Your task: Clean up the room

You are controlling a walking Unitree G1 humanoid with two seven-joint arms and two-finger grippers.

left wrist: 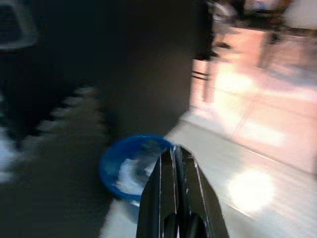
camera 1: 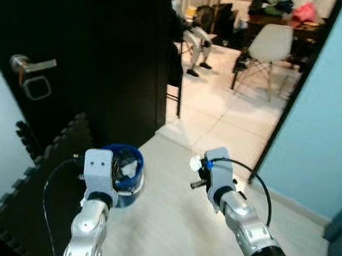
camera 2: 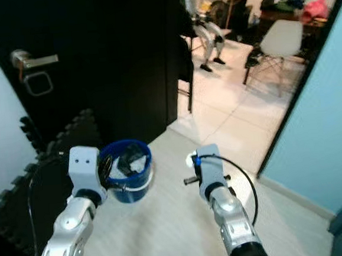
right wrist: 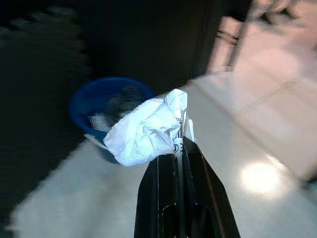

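Right pincer (right wrist: 179, 144) clamps crumpled paper (right wrist: 143, 130); left pincer (left wrist: 174, 154) clenched, near blue bin (camera 2: 127, 170).

From where I stand, no word, label, brand or number can be read anywhere. The crumpled white paper (right wrist: 143, 131) pinched in the right gripper (right wrist: 179, 148) carries a few small dark printed marks along its edge by the fingertips, too tiny and blurred to make out.

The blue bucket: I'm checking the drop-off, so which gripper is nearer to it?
Left. The left gripper hangs shut at the blue bucket's rim. The right gripper, clamping crumpled paper, is off to the bucket's right over the floor.
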